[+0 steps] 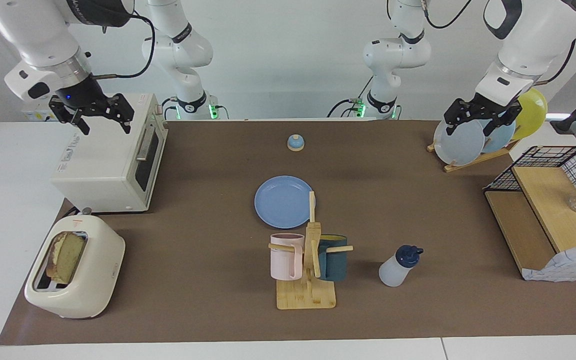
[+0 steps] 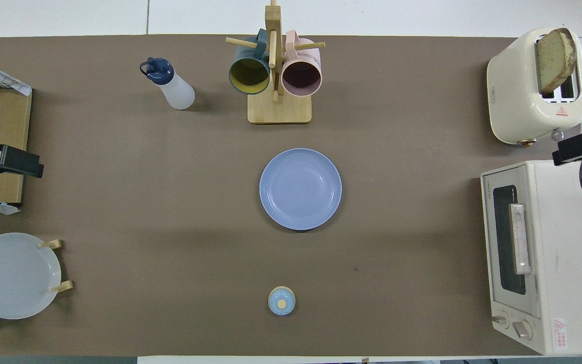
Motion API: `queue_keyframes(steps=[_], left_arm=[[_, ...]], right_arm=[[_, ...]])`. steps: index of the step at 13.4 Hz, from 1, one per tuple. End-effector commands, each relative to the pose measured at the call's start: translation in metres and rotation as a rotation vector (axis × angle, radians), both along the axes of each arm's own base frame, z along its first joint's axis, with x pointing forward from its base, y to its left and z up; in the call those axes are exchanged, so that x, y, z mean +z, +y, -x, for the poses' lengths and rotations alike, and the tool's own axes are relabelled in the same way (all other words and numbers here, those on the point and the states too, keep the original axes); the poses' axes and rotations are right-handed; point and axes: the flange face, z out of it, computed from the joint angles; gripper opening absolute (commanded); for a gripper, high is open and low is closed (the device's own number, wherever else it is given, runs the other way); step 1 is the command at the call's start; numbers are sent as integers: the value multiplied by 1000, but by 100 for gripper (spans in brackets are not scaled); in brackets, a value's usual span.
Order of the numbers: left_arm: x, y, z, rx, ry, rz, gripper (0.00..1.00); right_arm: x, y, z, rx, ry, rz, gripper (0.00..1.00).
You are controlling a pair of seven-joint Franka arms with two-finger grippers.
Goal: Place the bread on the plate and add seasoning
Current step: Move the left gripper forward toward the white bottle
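The bread (image 1: 65, 257) is a tan slice standing in a slot of the cream toaster (image 1: 75, 270), at the right arm's end of the table, farther from the robots than the toaster oven; it also shows in the overhead view (image 2: 553, 53). The medium-blue plate (image 1: 284, 201) lies empty at mid-table (image 2: 300, 188). The seasoning bottle (image 1: 399, 266), white with a navy cap, stands upright beside the mug rack (image 2: 170, 86). My right gripper (image 1: 106, 129) hangs open and empty over the toaster oven. My left gripper (image 1: 468, 132) hangs open and empty over the wire-and-wood shelf.
A white toaster oven (image 1: 110, 160) stands near the right arm. A wooden mug rack (image 1: 308, 265) holds a pink and a teal mug. A blue-domed bell (image 1: 295, 143) sits nearer the robots than the plate. A plate rack (image 1: 473, 145) and a wire-and-wood shelf (image 1: 548, 215) stand at the left arm's end.
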Motion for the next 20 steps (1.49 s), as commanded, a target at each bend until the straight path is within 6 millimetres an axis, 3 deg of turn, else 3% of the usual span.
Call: queue_keyframes(steps=[1,9,11,12,14,16,20], left_arm=[[1,1,6,11,-6,5,100],[1,-7,5,-5,-24,4,100],[0,-22,6,-38,-24,4,100],[-4,-30,7,-49,-24,4,100],[-12,-33,10,-53,-39,6,100],[-26,-34,18,-55,-77,10,100],[-69,-61,41,-112,-242,28,100]], right_arm=[[2,0,2,-10,3,-2,100],[2,0,-12,5,-89,7,100],[1,-3,-14,35,-108,2,100],[-4,-9,-21,53,-167,8,100],[-30,-42,-26,43,-265,26,100],[-40,-56,-43,34,-390,50,100],[-90,-70,-108,34,-481,73,100]])
